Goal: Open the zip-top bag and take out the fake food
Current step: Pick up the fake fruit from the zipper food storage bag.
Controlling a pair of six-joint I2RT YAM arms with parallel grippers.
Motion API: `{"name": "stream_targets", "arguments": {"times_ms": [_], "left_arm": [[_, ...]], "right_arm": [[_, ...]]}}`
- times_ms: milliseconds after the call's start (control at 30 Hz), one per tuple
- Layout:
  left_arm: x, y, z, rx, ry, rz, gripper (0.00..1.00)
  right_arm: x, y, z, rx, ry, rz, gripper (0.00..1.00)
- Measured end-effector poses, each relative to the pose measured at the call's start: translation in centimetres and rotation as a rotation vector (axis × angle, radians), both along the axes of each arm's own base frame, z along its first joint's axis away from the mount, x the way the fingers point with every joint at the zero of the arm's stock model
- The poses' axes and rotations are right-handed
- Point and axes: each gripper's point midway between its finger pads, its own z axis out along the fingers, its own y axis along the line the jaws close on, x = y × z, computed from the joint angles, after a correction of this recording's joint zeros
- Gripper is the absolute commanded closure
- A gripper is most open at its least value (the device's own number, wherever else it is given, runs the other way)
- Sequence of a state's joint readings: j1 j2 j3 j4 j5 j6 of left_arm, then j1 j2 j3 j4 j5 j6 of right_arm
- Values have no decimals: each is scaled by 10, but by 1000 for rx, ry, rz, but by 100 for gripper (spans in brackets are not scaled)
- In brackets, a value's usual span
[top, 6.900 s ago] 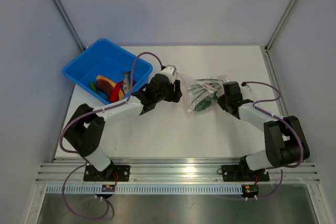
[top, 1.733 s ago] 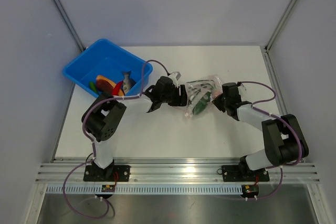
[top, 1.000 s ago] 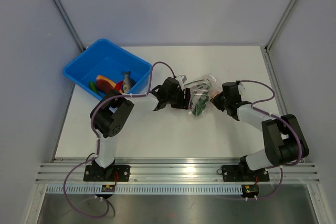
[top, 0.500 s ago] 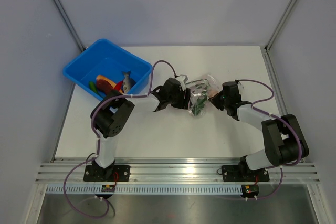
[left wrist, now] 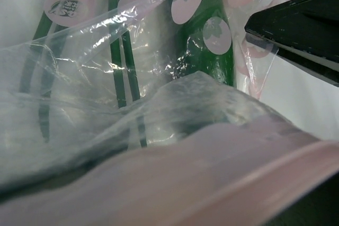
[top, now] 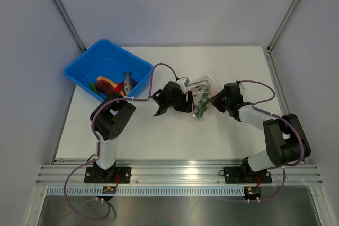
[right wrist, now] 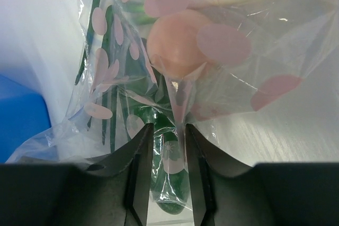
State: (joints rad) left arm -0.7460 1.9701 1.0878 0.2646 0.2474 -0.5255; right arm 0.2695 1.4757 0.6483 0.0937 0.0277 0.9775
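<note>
Mid-desk (top: 159,136), between the two arms: a clear crinkly plastic zip-top bag (top: 205,92) printed with pink ovals and green stripes, bunched up rather than flat. Elongated roughly from far to near in the overhead view, with the near end leaning a little toward the left arm. Pinkish zip strip (left wrist: 212,183) turned toward the left jaws, blurred and close across the bottom of the left wrist view. Inside the bag: a green plastic toy vegetable (right wrist: 159,125) low down, and a pinkish-orange egg-like ball (right wrist: 177,43) above it, pressed against the film. Left jaws at the bag's left edge, spread wide, with crumpled film and the zip edge lying across the gap. Right jaws at the bag's right edge, parted only narrowly, with a pleat of film running into the gap but no clear pinch on it. At the far left corner, well apart from the bag: a blue rectangular plastic bin (top: 83,55) set at an angle, holding a grey toy fish (top: 127,81), an orange-tan piece (top: 106,83) and a green bit (top: 96,86).
</note>
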Motion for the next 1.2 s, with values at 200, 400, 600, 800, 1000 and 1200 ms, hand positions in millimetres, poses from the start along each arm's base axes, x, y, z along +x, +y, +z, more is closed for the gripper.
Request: {"name": "stream_targets", "arguments": {"times_ms": [200,400,600,800,1000,1200], "left_arm": [[-7,5,14,-49,-16,16,35],[-7,-4,31,-123,-36,1,35],[-11,-9,34,-154,-19,-21,35],[-12,-12,26,-121,-6,-26,34],[-12,-20,27,-57,-30,-24,35],[-9,-18,12,0,-5,-3,35]], "right_arm": [[-1,3,1,8,-2,14,61],[-2,9,0,19,-3,34,71],[-3,14,-12,23,24,49,90],[-4,26,-25,48,44,79,99],[-2,38,-28,91,38,120,100],[-1,41,-23,116,-7,138,100]]}}
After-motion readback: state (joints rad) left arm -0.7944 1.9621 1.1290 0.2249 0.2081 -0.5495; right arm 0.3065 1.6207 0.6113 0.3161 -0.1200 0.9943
